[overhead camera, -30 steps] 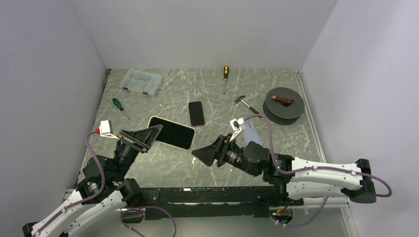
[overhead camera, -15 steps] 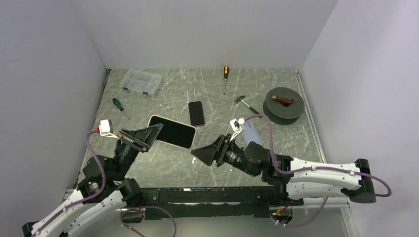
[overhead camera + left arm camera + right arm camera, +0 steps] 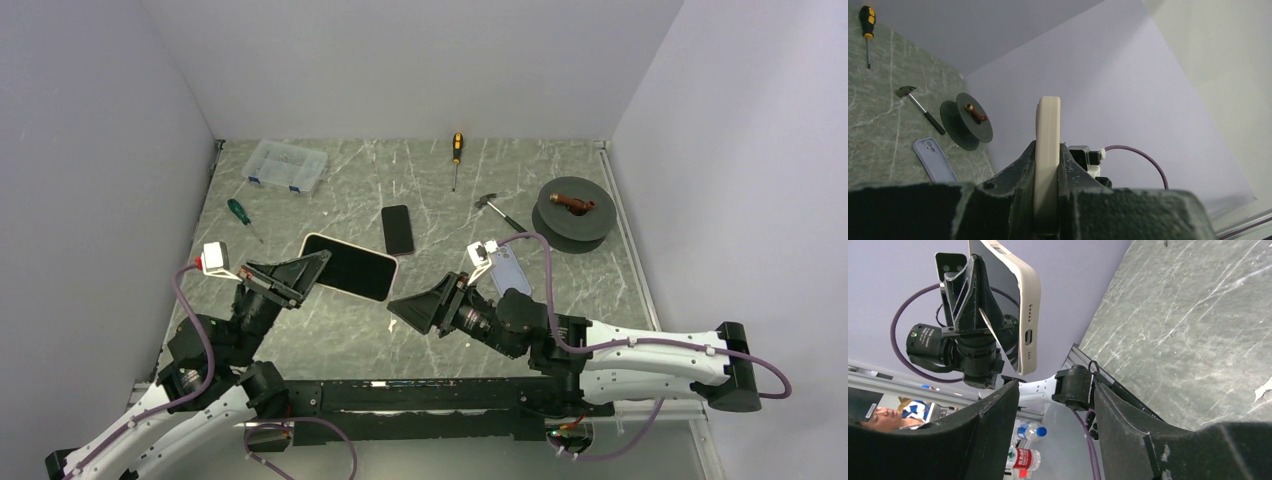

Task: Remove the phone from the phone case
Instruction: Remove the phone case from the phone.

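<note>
so the phone [image 3: 350, 268] in its cream phone case [image 3: 1030, 295] is up off the table [image 3: 350, 190], pinched at one short end by the left gripper [image 3: 315, 265]. Its jaws are clamped across the thickness, and the left wrist view shows that nicely edge-on. The right gripper [image 3: 400, 310] hangs near the free end, the one with the charging port, jaws spread wide with nothing in them, not touching the phone. My guess on handling: the phone is a stiff, slick glass slab you really don't want to drop, while the case looks like softer rubbery stuff that'll flex at the lip. So I'd grab a corner of the case rim at the free end and peel it back off the screen edge. Squeezing the flat faces would just clamp case and phone together. The risk I see is that the left grip only has one end, so a hard tug could lever the whole thing out of those jaws
</note>
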You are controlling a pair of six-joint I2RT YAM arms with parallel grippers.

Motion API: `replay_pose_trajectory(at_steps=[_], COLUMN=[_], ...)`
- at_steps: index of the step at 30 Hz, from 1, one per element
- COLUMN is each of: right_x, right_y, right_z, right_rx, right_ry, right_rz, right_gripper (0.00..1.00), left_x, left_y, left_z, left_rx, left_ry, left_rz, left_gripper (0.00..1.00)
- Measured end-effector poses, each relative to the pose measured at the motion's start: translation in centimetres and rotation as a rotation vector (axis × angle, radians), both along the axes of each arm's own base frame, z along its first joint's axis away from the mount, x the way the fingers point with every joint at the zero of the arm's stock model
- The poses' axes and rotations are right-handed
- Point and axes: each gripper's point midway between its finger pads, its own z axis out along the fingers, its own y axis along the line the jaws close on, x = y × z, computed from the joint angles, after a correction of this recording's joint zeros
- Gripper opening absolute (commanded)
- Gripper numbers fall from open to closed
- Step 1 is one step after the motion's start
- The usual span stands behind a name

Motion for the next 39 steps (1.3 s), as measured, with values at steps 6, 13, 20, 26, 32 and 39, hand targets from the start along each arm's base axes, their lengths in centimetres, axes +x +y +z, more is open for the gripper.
replay_pose_trajectory(at_steps=[6, 13, 20, 26, 32, 39], right_x=[0.3, 0.6, 1.0, 1.0, 0.9, 1.0], right_y=[-0.1, -0.2, -0.3, -0.9, -1.0, -0.7], right_z=[-0.2, -0.3, -0.7, -0.9, 0.5, 0.1], right_rx=[0.007, 0.012, 0.017, 0.03, 0.074, 0.056], right_ry=[0.011, 0.02, 0.033, 0.035, 0.012, -0.002], right_rz=[-0.014, -0.025, -0.036, -0.044, -0.038, -0.035], right_gripper=[0.59, 0.58, 0.64, 0.65, 0.68, 0.55], left_x=[0.0, -0.1, -0.1, -0.1, -0.1, -0.1], left_y=[-0.1, -0.3, -0.3, -0.4, -0.4, -0.4], left_z=[-0.2, -0.2, -0.3, -0.3, -0.3, -0.3], left_rx=[-0.002, -0.002, 0.0, 0.0, 0.0, -0.002], left_ry=[0.0, -0.002, -0.002, -0.003, -0.003, -0.002], left_rz=[-0.005, -0.012, -0.015, -0.017, -0.017, -0.018], left_gripper=[0.0, 0.0, 0.0, 0.0, 0.0, 0.0])
